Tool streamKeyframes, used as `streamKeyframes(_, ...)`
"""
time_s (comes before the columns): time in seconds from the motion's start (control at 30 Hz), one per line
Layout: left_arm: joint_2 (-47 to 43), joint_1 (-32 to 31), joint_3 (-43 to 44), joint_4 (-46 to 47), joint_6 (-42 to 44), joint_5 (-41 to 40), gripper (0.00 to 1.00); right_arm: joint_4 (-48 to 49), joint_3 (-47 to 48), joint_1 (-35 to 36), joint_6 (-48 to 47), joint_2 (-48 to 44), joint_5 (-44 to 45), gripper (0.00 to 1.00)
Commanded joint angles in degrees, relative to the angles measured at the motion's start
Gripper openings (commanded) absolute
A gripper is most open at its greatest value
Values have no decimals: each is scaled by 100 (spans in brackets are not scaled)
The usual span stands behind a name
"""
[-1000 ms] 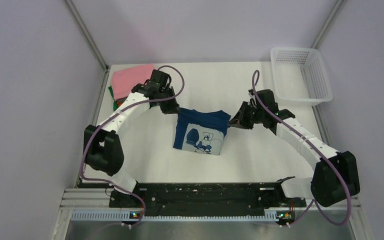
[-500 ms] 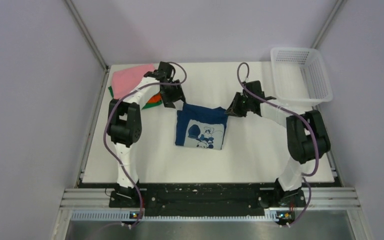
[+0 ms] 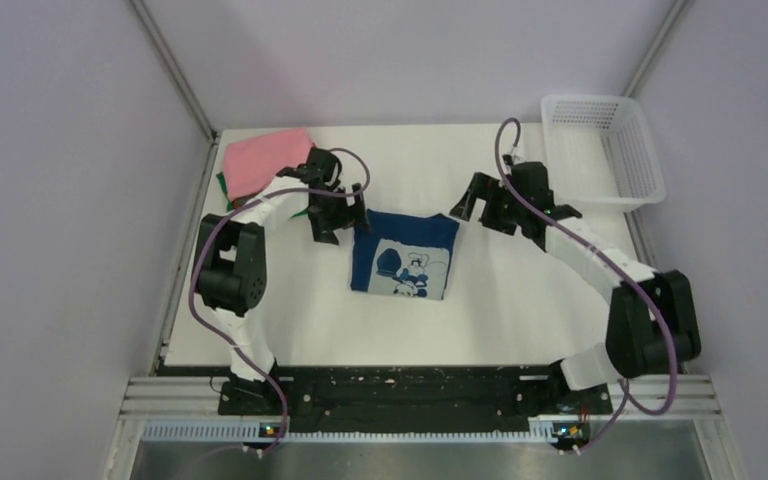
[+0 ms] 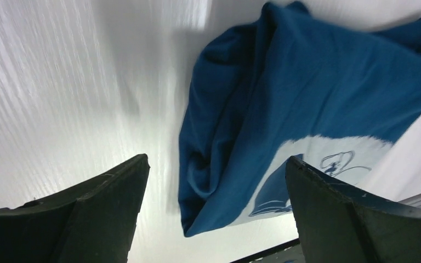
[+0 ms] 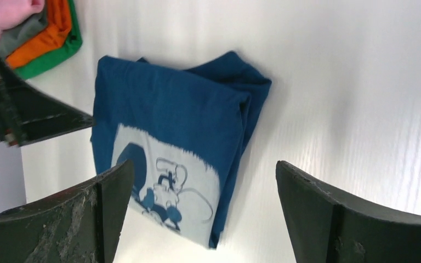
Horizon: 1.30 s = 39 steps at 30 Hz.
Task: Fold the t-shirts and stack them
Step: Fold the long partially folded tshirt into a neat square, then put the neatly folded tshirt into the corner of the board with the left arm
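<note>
Navy shirt [image 3: 405,255]: folded, print up, flat on table [image 3: 520,300] centre, between both grippers, held by neither.
Left gripper [image 3: 342,221]: fingers spread wide, empty, at shirt's far-left corner.
Right gripper [image 3: 472,208]: fingers spread wide, empty, beside far-right corner.
Stack [image 3: 260,158]: folded, pink on top, far-left corner.
Basket [image 3: 600,150]: far right.

Both arms are being shown as white shells [image 3: 270,201] with black joints [image 3: 230,268], purple cables [image 3: 193,298] being looped alongside.

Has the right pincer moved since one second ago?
Yes. The right pincer went away from the navy t-shirt, toward the far edge, now level with the near rim of the basket.
</note>
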Motion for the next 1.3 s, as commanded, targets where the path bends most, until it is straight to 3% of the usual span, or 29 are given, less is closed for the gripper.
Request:
streamKeyframes(0.0, -34, -114, -371, 341, 414, 183, 99, -227, -742, -49, -25, -1271, 186, 99)
streamKeyframes(0.13, 279, -298, -386, 489, 480, 421, 97, -651, -1254, -51, 67, -2203, 38, 99)
streamKeyframes(0.3, 809, -639, -230, 469, 264, 172, 77, -1403, -1550, -49, 55, -3216, 530, 99)
streamKeyframes(0.37, 1094, -814, -73, 451, 106, 100, 63, -1530, -1639, -42, 91, -3506, 583, 99)
streamKeyframes(0.47, 1472, -1057, 330, 241, -97, -306, 23, -1630, -1703, -44, 120, -3788, 583, 99)
streamKeyframes(0.5, 1573, -1121, 497, 126, -177, -522, 4, -1692, -1687, -48, 103, -3833, 620, 99)
streamKeyframes(0.53, 1649, -1164, 680, -43, -259, -768, 0, -1752, -1673, -48, 78, -3873, 658, 99)
streamKeyframes(0.73, 1831, -1221, 2331, -1563, -476, -3320, 0, -1847, -1807, -49, 21, -3985, 759, 99)
streamKeyframes(0.83, 1782, -1186, 2981, -1898, -380, -4348, 0, -1849, -1896, -43, -93, -4030, 943, 99)
streamKeyframes(1.1, 1726, -749, 4160, -1801, 475, -5129, 0, -1365, -2616, -42, -94, -5016, 1538, 99)
streamKeyframes(1.27, 1497, -592, 4369, -1184, 1533, -5542, 0, -1231, -2861, -41, -159, -5314, 1704, 99)
